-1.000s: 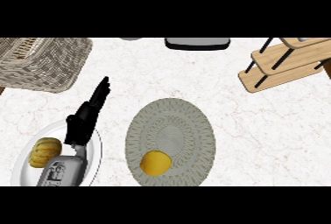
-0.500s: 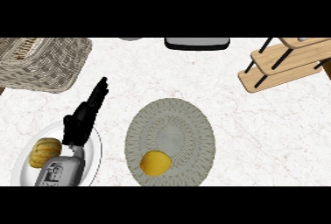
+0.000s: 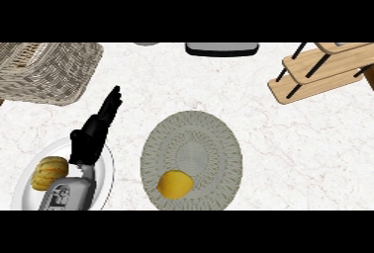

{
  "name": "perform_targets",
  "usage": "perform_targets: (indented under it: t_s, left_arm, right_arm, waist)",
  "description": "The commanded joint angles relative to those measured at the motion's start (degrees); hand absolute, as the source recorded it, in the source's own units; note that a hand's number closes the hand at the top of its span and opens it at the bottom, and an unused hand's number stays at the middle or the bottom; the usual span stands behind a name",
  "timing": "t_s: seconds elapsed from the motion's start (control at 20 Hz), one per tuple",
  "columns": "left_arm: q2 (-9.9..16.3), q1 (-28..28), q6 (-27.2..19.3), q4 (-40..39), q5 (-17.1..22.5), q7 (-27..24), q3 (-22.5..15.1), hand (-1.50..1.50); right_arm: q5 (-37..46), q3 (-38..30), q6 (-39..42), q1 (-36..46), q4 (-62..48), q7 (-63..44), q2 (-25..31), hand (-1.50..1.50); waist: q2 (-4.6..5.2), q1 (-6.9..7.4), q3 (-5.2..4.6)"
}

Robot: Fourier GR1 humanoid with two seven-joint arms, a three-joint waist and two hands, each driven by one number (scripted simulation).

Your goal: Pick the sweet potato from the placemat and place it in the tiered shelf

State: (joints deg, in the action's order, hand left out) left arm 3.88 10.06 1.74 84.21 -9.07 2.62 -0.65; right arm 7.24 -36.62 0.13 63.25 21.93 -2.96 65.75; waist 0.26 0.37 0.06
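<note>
- On the grey woven placemat (image 3: 191,148), near its front edge, lies the sweet potato (image 3: 175,184).
- Left robot hand (image 3: 95,131): fingers straight, holding nothing, above a white plate (image 3: 106,173).
- Tiered shelf (image 3: 321,71) stands far right.

The sweet potato (image 3: 175,184) lies on the placemat (image 3: 192,143); the left hand (image 3: 95,133) stretches open over a plate (image 3: 102,183), the tiered shelf (image 3: 321,69) well apart.
</note>
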Motion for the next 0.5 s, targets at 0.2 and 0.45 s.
perform_targets:
  t_s: [0.2,0.45]
  left_arm:
    - [-2.0,-1.0,-1.7,-2.3,-1.7,-2.4,-1.6,0.0]
    - [0.0,-2.0,0.7,-1.6,0.6,-3.2,0.3,0.0]
  right_arm:
    - [-0.6,-1.8,14.4,-10.6,-6.4,3.3,12.8,-1.5]
    - [-3.8,-6.2,22.3,-19.4,-12.7,10.4,16.9,-1.5]
  waist:
    - [0.24,-0.16,0.12]
    - [0.22,-0.59,0.27]
